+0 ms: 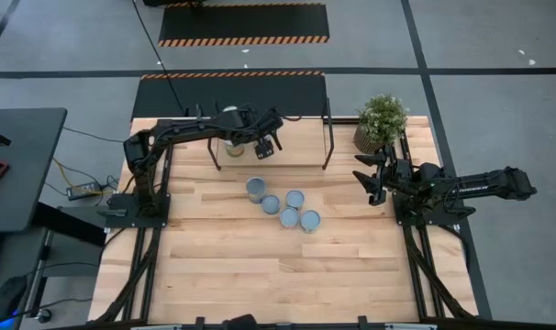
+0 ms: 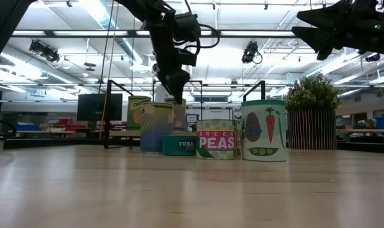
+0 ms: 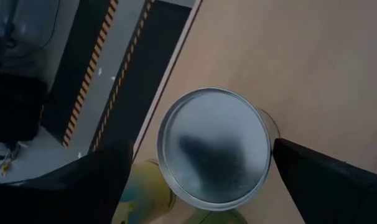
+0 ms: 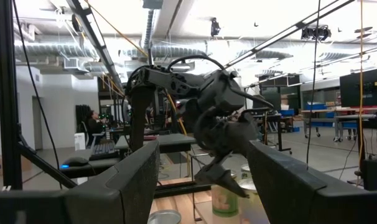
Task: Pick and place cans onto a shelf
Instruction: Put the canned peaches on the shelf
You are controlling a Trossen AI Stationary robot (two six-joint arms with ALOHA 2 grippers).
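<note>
My left gripper (image 1: 263, 147) is open and points down over the shelf (image 1: 296, 142). In the left wrist view its fingers (image 3: 325, 180) stand on either side of a can's silvery round top (image 3: 213, 146). That can stands upright on the shelf board near its far edge, and in the high view the gripper hides it. A can with a yellow-green label (image 1: 234, 144) stands on the shelf just to the left. Several cans (image 1: 289, 217) stand clustered on the table in front of the shelf. My right gripper (image 1: 370, 179) is open and empty at the table's right.
A potted green plant (image 1: 382, 119) stands at the far right, beside my right arm. The shelf's black posts (image 1: 328, 151) rise at its corners. The table's near half (image 1: 287, 284) is bare wood. In the low view the table cans (image 2: 216, 144) stand in a row.
</note>
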